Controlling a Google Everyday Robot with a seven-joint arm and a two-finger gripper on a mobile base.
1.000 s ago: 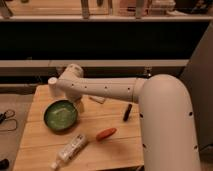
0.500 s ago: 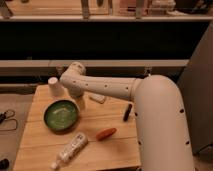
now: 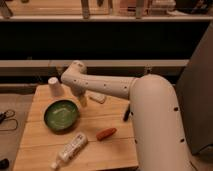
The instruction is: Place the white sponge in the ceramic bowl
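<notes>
Worktop (image 3: 47, 145) edges frame a square of pale wooden planks, its left border in full view, while the right side is hidden behind the robot's bulky white arm (image 3: 125, 90). Open plank shows along the front right, between the orange-red object (image 3: 106, 133) and the edge, and in the back left corner around the white cup (image 3: 55, 86). The ceramic bowl (image 3: 61, 115), green and glossy inside with a dark rim, sits left of centre with bare wood on its left. The end effector (image 3: 82, 99) hangs just beside the bowl's upper right rim, pointing down at the wood; whether its fingers are spread or pressed together cannot be told. The white sponge (image 3: 97, 97) lies on the wood just right of the end effector, partly under the arm, outside the bowl. A white tube (image 3: 69, 150) lies aslant near the front edge, with dark markings too small to read. A dark, slim object (image 3: 127, 114) rests close against the arm's base. No legible writing shows anywhere. Behind the worktop runs a pale horizontal ledge (image 3: 30, 64) against a dark recess, with a shelf (image 3: 100, 17) above. Grey floor with a dark cable (image 3: 6, 119) lies to the left.
</notes>
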